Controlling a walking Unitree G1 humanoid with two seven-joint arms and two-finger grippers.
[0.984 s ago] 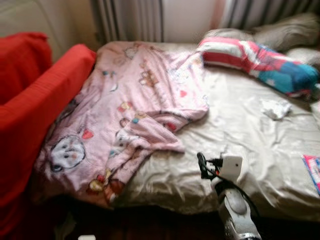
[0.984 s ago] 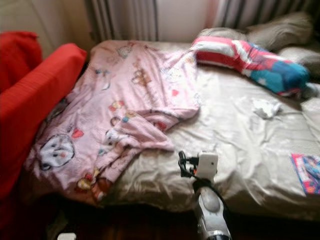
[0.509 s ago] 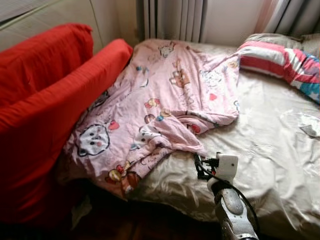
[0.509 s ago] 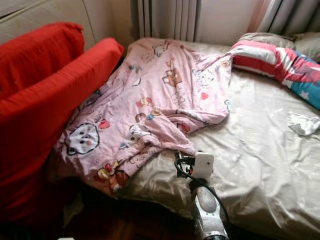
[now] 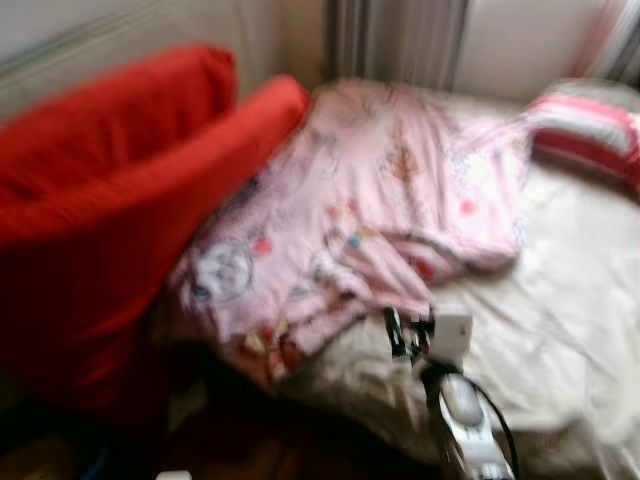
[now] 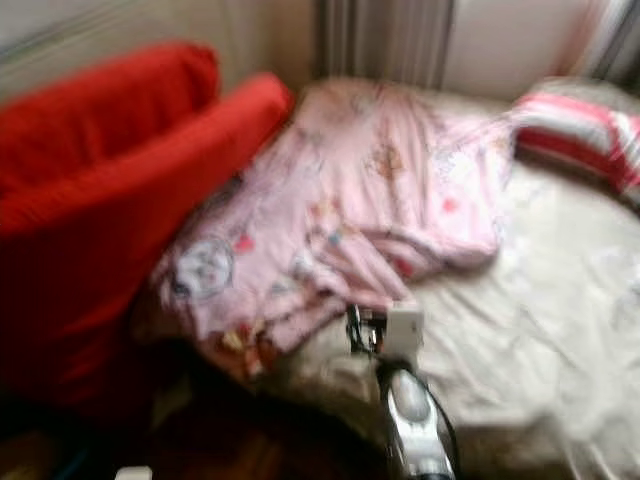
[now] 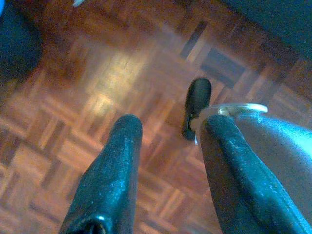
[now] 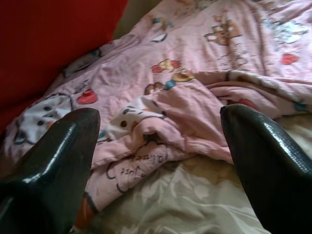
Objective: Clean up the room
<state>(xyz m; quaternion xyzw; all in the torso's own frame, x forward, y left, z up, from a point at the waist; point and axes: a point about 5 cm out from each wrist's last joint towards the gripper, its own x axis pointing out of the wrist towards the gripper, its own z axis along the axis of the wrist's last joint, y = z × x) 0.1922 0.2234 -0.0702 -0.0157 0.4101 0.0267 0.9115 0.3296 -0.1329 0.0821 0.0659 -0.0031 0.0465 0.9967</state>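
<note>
Blanket [image 5: 400, 210], pink, crumpled on bed [image 5: 560, 330] beside red sofa [image 5: 110, 200]; your right gripper [image 8: 161, 146] released, hovering near blanket edge; left gripper [image 7: 165, 146] released above parquet floor [image 7: 73, 97].

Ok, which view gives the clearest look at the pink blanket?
The right wrist view: the pink blanket is sharp there, cartoon prints and folds legible, between the open fingers of the right gripper. Both eye views show its whole spread across the bed, but blurred. The left wrist view faces the floor.
</note>
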